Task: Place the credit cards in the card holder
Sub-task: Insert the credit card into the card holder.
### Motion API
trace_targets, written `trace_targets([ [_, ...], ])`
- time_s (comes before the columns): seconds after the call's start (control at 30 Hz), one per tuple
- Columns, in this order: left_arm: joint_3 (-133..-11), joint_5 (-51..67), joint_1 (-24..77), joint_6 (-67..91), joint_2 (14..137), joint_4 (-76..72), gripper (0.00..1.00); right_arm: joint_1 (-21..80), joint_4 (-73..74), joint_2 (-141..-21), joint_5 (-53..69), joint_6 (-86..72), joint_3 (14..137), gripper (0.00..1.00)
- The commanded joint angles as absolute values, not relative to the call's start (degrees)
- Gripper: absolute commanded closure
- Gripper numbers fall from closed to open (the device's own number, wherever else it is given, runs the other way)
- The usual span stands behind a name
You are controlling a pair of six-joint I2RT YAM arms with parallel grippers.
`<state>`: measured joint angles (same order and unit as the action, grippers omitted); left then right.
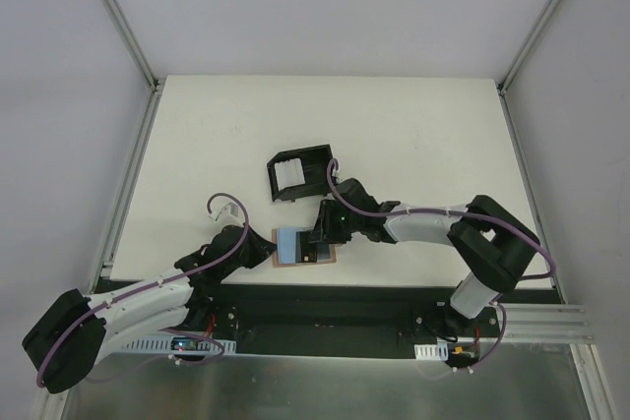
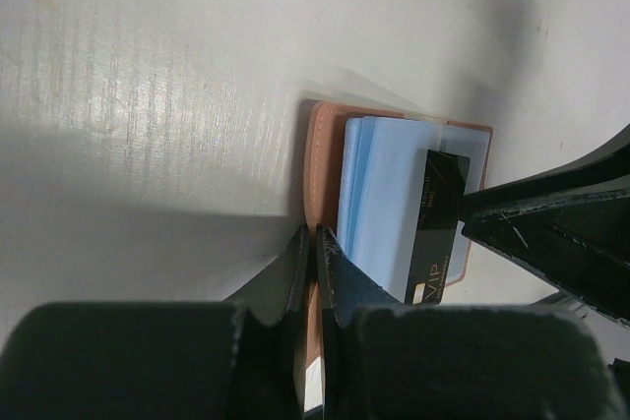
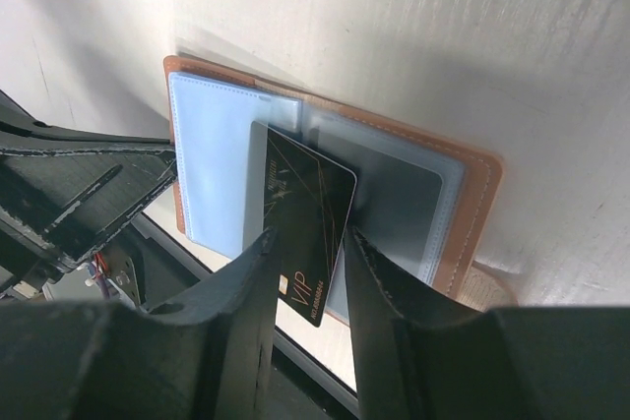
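From above, the open card holder is seen flat at the near edge of the counter, flanked by the left claw and the right claw. Bare counter is left beyond both, except for a black box.

At the left wrist, the holder's tan edge is clenched by the left claw, and its pockets stretch ahead.

At the right wrist, the right claw is released, its fingers parted. A black card is laid lengthwise between them, its far end on the pockets and its near end past the holder's rim.

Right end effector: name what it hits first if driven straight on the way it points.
The right end effector would probably meet the black card lying on the open wallet; depth is unclear.
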<state>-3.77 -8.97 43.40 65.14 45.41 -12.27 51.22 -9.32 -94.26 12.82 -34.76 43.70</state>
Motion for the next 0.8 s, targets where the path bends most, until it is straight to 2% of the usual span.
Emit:
trace_targets([
  [0.0, -1.14, -8.35, 43.07, 64.16, 45.88, -11.87, 1.0, 52.03, -6.5, -94.92, 12.74, -33.92, 45.26, 0.65],
  [0.37, -1.14, -8.09, 42.98, 64.16, 46.41, -12.57, 1.0, 52.29, -11.42, -97.2, 15.82, -37.0, 46.49, 0.66],
  [0.5, -1.14, -7.82, 43.07, 64.16, 46.76, -13.09, 1.0, 52.29, -13.0, -98.17, 15.73, -38.5, 47.11, 0.69],
  [0.77, -0.79, -7.82, 43.07, 64.25, 46.5, -13.1, 1.0, 52.38, -9.33, -96.95, 12.75, -37.09, 46.76, 0.71],
])
